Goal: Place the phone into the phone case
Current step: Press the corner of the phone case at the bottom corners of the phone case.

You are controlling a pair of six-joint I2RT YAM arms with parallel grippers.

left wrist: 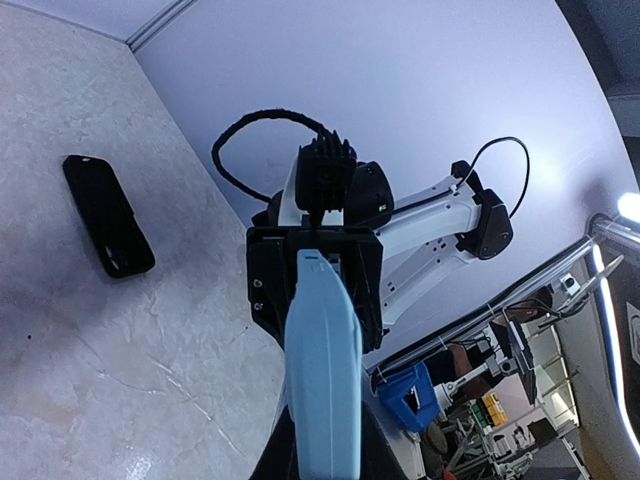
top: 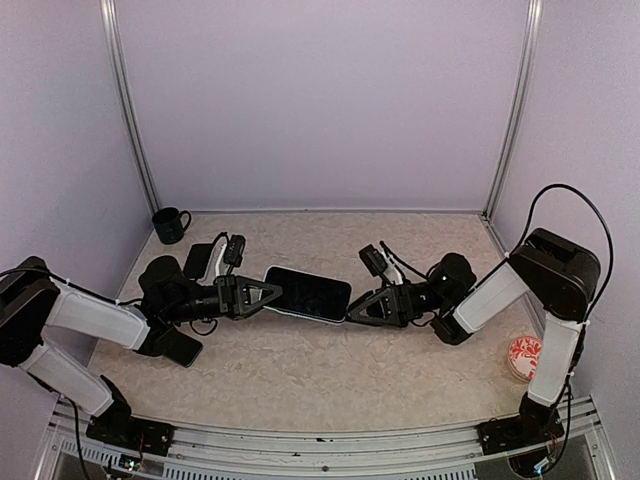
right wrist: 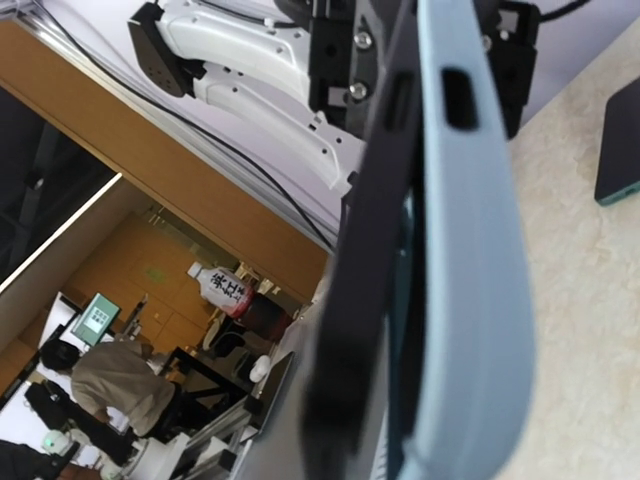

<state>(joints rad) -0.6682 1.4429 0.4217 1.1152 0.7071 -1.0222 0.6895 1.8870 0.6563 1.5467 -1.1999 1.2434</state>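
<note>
From above: black glass-fronted phone (top: 310, 292) held off the mottled beige table (top: 330, 385) near its middle, left gripper (top: 270, 293) pinched onto one short end, right gripper (top: 352, 311) still closing on the other. Counted around it: one dark slab (top: 197, 260) beside one dark mug (top: 170, 224), a second dark slab (top: 182, 347) under the left arm, one red-patterned dish (top: 523, 356). Through the left wrist: one pale blue plastic phone case (left wrist: 323, 380) edge-on, far end by the still-open right gripper; one black slab (left wrist: 108, 215) flat on the table, well apart. Through the right wrist: phone lying against the phone case, seemingly with a gap along one side, so probably only partly seated; pressing fully home likely left to do.
</note>
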